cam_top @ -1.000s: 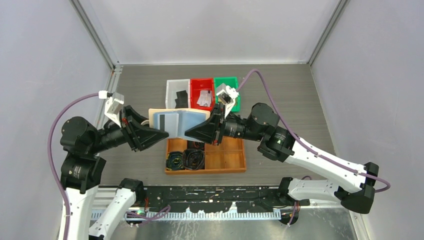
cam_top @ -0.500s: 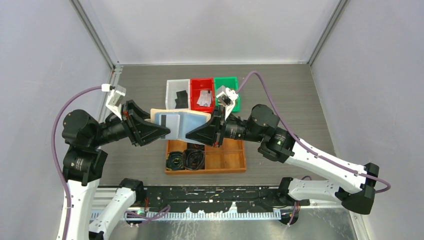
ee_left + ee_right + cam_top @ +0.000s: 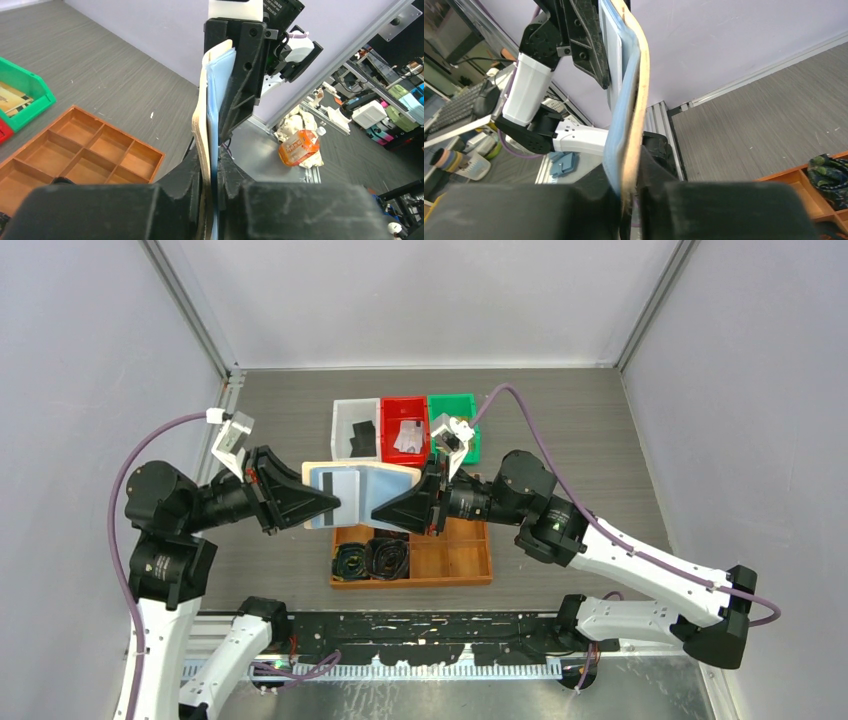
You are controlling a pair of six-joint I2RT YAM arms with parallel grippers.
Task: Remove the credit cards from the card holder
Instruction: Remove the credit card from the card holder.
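1. Top external, looking down on the card holder [image 3: 365,488], lifted clear of the tabletop [image 3: 560,430] and spread open, pale blue pockets facing up, above the 12 o'clock edge of the wooden tray [image 3: 460,558].
2. Pinched from both ends: left fingers [image 3: 315,502] reaching in from 9 o'clock, right fingers [image 3: 398,508] from 3 o'clock, with the holder's long axis running 9 to 3 between them.
3. Left wrist: closed tight on the holder's edge, tan cover and blue lining both sandwiched in the grip, no gap to be seen.
4. Right wrist: clamped likewise on the opposite edge, with the holder rising edge-on and slightly bowed.
5. Tucked into a pocket toward the 9 o'clock end: one pale credit card [image 3: 335,478], lying lengthwise 9 to 3, just beside the left fingers and well apart from the right ones.
6. Judged from that layout: left arm the nearer and better placed to draw this card out, right arm suited to anchoring the holder. Would first call for letting go of the holder's edge and re-gripping the card alone.
7. Waiting at 12 o'clock on the tabletop: white bin [image 3: 340,425], red bin [image 3: 385,425] and green bin [image 3: 462,405], the first two with what look like cards inside. Coiled belts [image 3: 370,558] at the tray's 9 o'clock end.
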